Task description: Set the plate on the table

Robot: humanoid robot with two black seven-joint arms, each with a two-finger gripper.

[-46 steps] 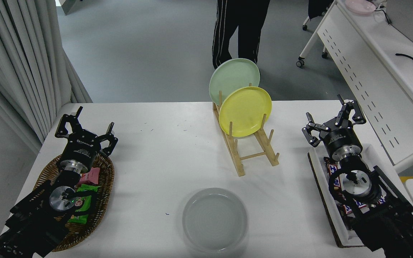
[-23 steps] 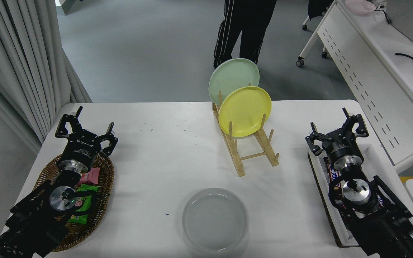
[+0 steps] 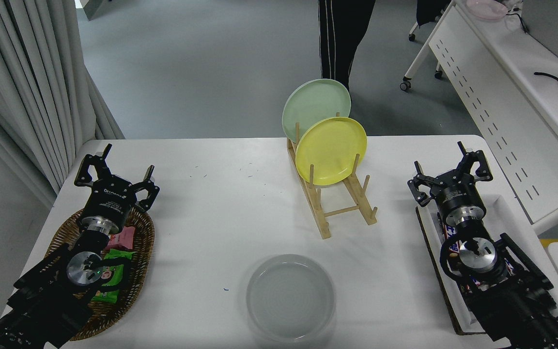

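The light-grey plate lies flat on the white table near its front edge, in the middle. My right gripper is open and empty at the right side of the table, well apart from the plate, above the far end of a white tray. My left gripper is open and empty, parked at the lower left over a wicker basket.
A wooden rack at the table's back middle holds a yellow plate and a pale green plate upright. The wicker basket holds snack packs. The white tray holds candy bars. A person's legs stand behind the table. A white perforated desk is at the right.
My right gripper lowered slightly over the tray, staying open. The person behind the table stepped to the right. The grey plate has not moved.
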